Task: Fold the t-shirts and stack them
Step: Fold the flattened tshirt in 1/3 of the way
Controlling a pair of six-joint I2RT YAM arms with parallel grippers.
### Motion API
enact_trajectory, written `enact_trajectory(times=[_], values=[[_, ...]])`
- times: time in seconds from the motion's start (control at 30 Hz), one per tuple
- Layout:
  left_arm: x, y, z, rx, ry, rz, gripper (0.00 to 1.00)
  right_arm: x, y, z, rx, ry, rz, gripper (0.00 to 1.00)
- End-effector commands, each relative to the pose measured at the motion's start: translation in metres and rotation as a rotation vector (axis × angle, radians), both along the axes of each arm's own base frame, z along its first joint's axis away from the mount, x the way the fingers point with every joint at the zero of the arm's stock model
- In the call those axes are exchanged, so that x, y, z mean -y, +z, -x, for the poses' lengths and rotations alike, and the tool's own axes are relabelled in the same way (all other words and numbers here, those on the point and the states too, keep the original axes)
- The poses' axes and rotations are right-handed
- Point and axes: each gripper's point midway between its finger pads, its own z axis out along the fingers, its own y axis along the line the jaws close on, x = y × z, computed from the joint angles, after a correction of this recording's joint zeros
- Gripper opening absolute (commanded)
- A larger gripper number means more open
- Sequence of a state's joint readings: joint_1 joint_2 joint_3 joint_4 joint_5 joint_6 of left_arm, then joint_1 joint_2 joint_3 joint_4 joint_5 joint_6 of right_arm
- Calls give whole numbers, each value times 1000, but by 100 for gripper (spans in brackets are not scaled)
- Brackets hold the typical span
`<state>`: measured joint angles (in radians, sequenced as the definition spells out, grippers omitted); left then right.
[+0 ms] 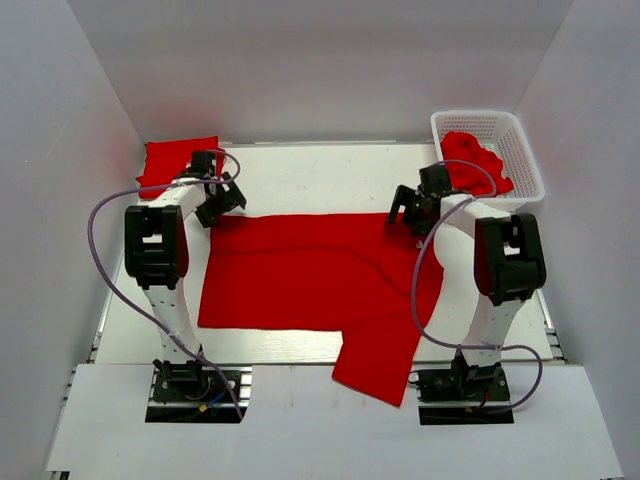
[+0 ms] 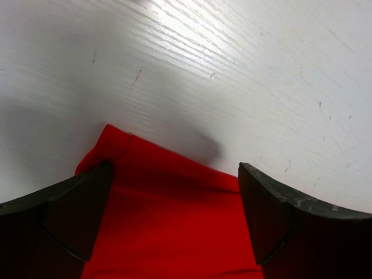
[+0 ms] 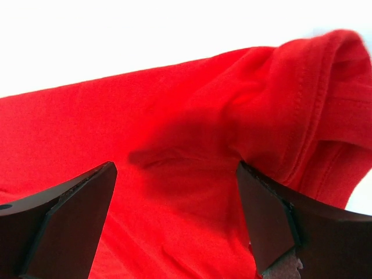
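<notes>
A red t-shirt [image 1: 310, 270] lies spread flat across the middle of the table, one sleeve hanging over the near edge. A folded red shirt [image 1: 170, 160] rests at the far left corner, and more crumpled red shirts [image 1: 478, 160] fill the basket. My left gripper [image 1: 222, 196] hovers open over the spread shirt's far left corner [image 2: 168, 215]. Over the shirt's far right corner my right gripper [image 1: 408, 212] is open too, with red cloth and a hemmed sleeve [image 3: 314, 110] lying under its fingers. Nothing is pinched in either.
A white lattice basket [image 1: 520, 135] stands at the far right. White walls enclose the table on three sides. Purple cables loop from each arm. The white wood-grain table [image 2: 232, 70] shows beyond the shirt's edge.
</notes>
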<state>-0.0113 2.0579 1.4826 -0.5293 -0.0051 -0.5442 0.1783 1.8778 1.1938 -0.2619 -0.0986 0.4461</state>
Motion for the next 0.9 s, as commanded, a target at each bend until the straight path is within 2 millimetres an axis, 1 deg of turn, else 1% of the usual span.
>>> enact_trajectory(times=[0.0, 0.03, 0.07, 0.1, 0.13, 0.17, 0.2, 0.23, 0.27, 0.33, 0.37, 0.4, 0.43, 0.47, 0.5, 0.53, 0.57, 0.6, 0.63, 0.67, 0.7, 0.73, 0.77, 0.83, 0.87], values=[[-18, -18, 10, -86, 78, -35, 100, 22, -31, -19, -61, -5, 110, 90], [-18, -20, 7, -88, 78, -35, 100, 24, -31, -23, -70, 3, 118, 90], [-18, -19, -1, -71, 78, -34, 100, 25, -32, -29, -71, 10, 125, 90], [-15, -20, -10, -63, 82, -17, 100, 25, -38, -32, -89, 21, 132, 90], [-15, -20, -15, -55, 82, -17, 100, 22, -25, -56, -46, 20, 128, 90], [-13, -20, -21, -50, 77, -7, 100, 24, -30, -61, -53, 26, 134, 90], [-13, -13, -34, -20, 85, -2, 100, 22, -21, -75, -21, 32, 135, 90], [-13, -14, -38, -16, 85, -2, 100, 23, -15, -88, 4, 29, 134, 90], [-13, -15, -49, 3, 85, -1, 100, 22, -12, -99, 29, 43, 138, 90], [-13, -13, -60, 21, 85, 0, 100, 22, -8, -108, 43, 53, 132, 90], [-11, -12, -65, 30, 77, 13, 100, 18, 0, -123, 77, 77, 120, 90], [-11, -7, -72, 48, 67, 8, 100, 14, 2, -123, 80, 107, 113, 90], [-4, -6, -73, 57, 42, 13, 100, 9, 11, -132, 108, 124, 106, 90], [-5, -1, -78, 72, 34, 9, 100, 9, 15, -134, 123, 144, 112, 90], [0, 13, -82, 103, 25, 10, 100, 7, 18, -134, 132, 165, 117, 90], [0, 18, -83, 114, 0, -6, 100, 6, 28, -135, 155, 184, 120, 90], [-1, 28, -83, 126, -8, -11, 100, 4, 38, -136, 177, 194, 116, 90], [-1, 36, -82, 133, -17, -16, 100, 3, 52, -135, 204, 204, 119, 90], [-2, 57, -81, 170, -35, -29, 100, 5, 54, -132, 212, 228, 137, 90], [-3, 62, -73, 166, -44, -35, 100, 3, 58, -129, 221, 240, 144, 90], [-3, 71, -69, 178, -55, -43, 100, 6, 74, -119, 254, 245, 159, 90], [-4, 81, -63, 184, -68, -52, 100, 5, 78, -113, 267, 283, 186, 90], [-6, 97, -47, 188, -72, -66, 100, 8, 92, -97, 288, 293, 221, 90], [-10, 114, -29, 202, -66, -89, 100, 8, 97, -80, 289, 294, 260, 90], [-8, 101, -4, 146, -63, -92, 100, 7, 121, -76, 354, 288, 267, 90]])
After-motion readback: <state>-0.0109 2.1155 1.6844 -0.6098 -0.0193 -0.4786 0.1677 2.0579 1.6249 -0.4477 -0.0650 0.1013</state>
